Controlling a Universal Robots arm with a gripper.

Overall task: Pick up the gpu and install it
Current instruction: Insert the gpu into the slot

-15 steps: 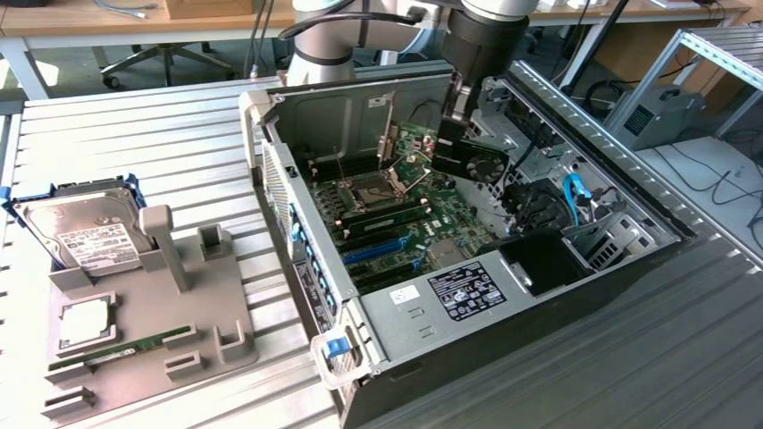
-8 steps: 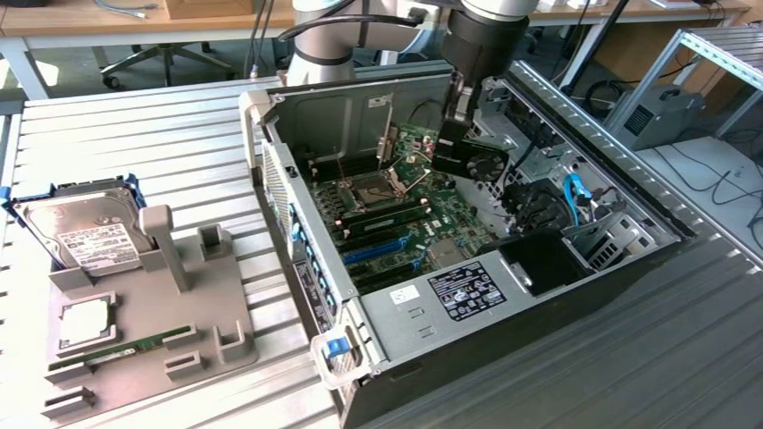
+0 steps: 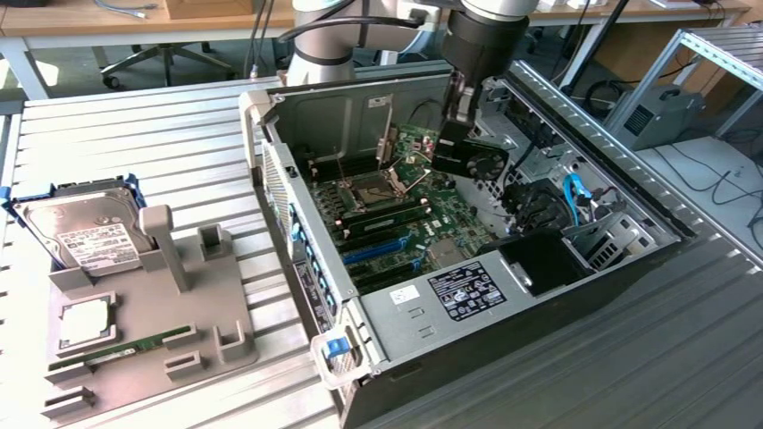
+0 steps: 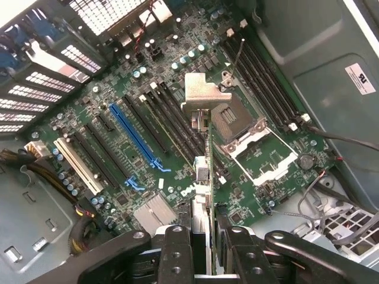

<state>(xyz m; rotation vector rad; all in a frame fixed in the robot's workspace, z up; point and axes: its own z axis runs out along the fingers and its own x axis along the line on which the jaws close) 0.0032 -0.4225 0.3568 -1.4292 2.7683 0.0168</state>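
Observation:
The gpu [image 3: 473, 161], a black card with a round fan, hangs upright inside the open computer case [image 3: 277, 170], above the motherboard [image 3: 412, 210]. My gripper [image 3: 456, 134] is shut on its upper edge. In the wrist view the gpu [image 4: 204, 171] shows edge-on between my fingers [image 4: 177, 251], with its silvery end bracket [image 4: 201, 94] at the far end. It hovers over the black slots between the blue slot [image 4: 133, 139] and the open processor socket [image 4: 237, 121], clear of the board.
A grey fixture [image 3: 149, 313] at the exterior view's left carries a silver hard drive [image 3: 78, 234] and a green memory stick [image 3: 131, 344]. Cables and blue connectors [image 3: 573, 201] crowd the case's right side. The power supply label [image 3: 467, 290] sits near the case back.

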